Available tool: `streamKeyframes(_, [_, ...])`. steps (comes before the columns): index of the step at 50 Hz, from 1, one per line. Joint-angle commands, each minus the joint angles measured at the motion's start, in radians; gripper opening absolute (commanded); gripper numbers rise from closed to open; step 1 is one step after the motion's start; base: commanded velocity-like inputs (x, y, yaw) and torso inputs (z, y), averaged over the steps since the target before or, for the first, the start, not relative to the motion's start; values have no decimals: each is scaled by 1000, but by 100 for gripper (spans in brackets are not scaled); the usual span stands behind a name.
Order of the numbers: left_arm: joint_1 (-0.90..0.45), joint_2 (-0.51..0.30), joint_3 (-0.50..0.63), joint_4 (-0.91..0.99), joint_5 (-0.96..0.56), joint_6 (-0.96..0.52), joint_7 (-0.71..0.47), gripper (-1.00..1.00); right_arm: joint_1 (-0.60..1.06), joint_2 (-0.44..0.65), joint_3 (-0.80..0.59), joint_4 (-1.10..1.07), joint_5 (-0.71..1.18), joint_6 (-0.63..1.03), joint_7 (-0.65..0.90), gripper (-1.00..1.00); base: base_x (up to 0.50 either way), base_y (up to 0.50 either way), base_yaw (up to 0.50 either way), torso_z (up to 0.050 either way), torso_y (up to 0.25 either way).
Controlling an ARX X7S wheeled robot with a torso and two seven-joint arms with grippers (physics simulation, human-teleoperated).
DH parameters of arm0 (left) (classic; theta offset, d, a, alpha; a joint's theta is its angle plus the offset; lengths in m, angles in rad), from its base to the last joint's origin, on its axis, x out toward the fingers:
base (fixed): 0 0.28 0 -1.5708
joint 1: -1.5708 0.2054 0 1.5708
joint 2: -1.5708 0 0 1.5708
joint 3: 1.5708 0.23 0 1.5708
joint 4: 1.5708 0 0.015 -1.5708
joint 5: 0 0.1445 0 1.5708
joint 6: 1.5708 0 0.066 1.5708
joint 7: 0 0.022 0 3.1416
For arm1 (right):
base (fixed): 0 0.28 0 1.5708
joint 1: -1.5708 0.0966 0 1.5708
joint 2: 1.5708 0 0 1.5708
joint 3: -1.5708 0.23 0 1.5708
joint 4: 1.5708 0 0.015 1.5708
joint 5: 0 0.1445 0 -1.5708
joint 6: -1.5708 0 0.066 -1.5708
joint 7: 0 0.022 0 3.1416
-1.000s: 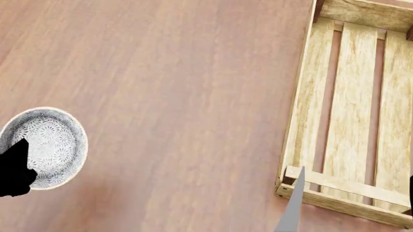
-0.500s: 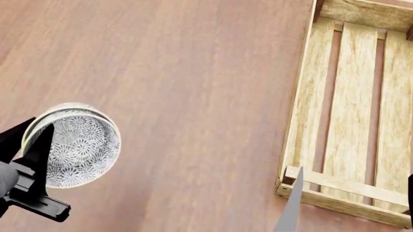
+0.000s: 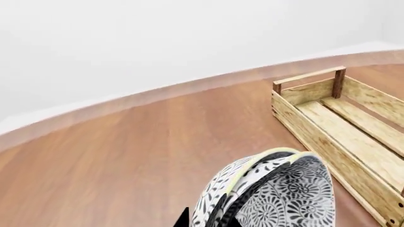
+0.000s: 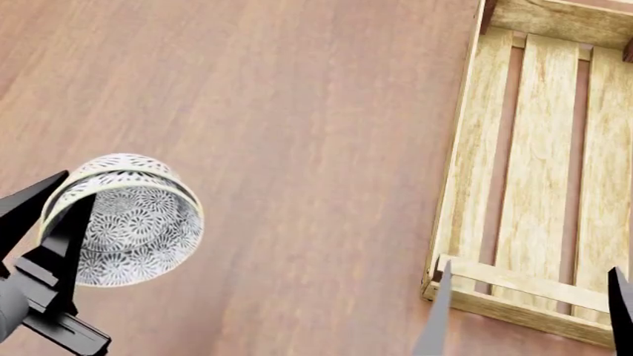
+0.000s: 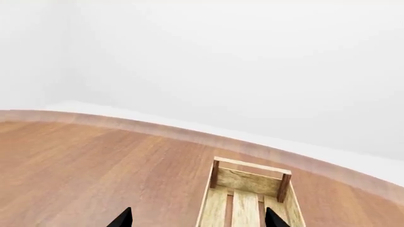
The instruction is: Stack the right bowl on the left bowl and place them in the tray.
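Observation:
Two black-and-white patterned bowls (image 4: 133, 230) sit nested one inside the other, tilted on edge above the wooden table at the left of the head view. My left gripper (image 4: 77, 187) is shut on their rim, one black finger (image 4: 70, 230) inside and one outside. In the left wrist view the nested bowls (image 3: 277, 194) fill the space at the gripper (image 3: 205, 218), two rims showing. The tray (image 4: 465, 148), a pale slatted crate, lies to the right and holds nothing. My right gripper (image 4: 529, 268) hangs open over the tray's near end; its wrist view shows the tray (image 5: 249, 179) beyond the gripper (image 5: 198, 216).
Bare brown table (image 4: 296, 148) lies between the bowls and the tray. A pale wall rises beyond the table's curved far edge (image 3: 126, 101). The tray's raised end rail (image 3: 309, 75) stands on dark posts.
The bowls have risen off the table, tipped on edge and moved a little right with my left gripper. Both right gripper fingers now show, shifted slightly left.

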Motion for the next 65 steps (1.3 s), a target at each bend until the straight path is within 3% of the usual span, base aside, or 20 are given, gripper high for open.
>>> streamKeyframes(1, [-19,2,-59,23,-15,48,66,-100,0,25,4,28,-42,-71,-139,100,0,0,0,0,0])
streamKeyframes(14, [-74,4,-60,45,-74,8,65,-100,57,125,-33,-19,-85,-97,-292,100,0,0,0,1,1])
streamKeyframes(28, [-121,10,-43,85,-134,-30,75,-100,218,78,-208,-19,-106,-96,-390,100,0,0,0,0,1])
streamKeyframes(46, [-185,8,-7,159,-188,-100,64,-100,464,-4,-434,-19,-78,-80,-349,100,0,0,0,1,1])
streamKeyframes(65, [-268,36,12,203,-260,-155,22,-100,508,-101,-452,2,-27,-50,-331,100,0,0,0,0,1])
